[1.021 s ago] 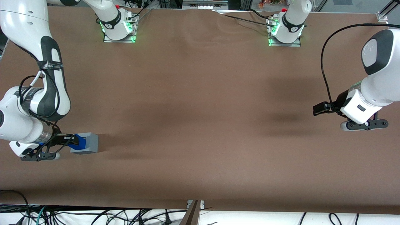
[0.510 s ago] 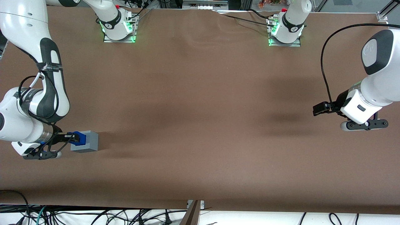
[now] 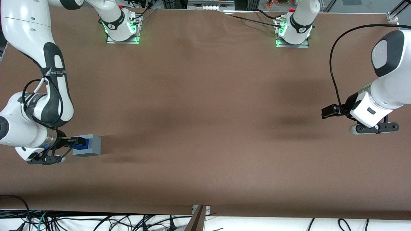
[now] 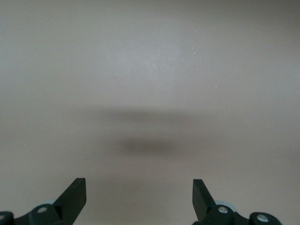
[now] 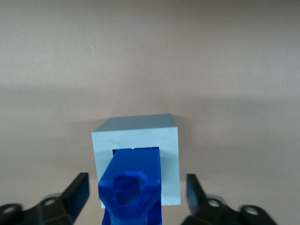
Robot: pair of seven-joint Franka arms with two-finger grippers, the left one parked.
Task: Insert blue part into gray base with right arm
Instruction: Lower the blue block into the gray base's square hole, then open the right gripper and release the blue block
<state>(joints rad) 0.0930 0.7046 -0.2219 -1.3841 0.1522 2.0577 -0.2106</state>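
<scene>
We see the gripper (image 5: 133,192) fingers spread wide, clear of the blue part (image 5: 133,180) sitting in the gray base (image 5: 136,136).

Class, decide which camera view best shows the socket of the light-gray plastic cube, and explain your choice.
The right wrist view: it faces the light-gray plastic cube squarely, showing the small bright-blue plastic block entering the socket between the open claw fingers. The front view shows only the cube's top and side. The left wrist view shows bare table.
</scene>
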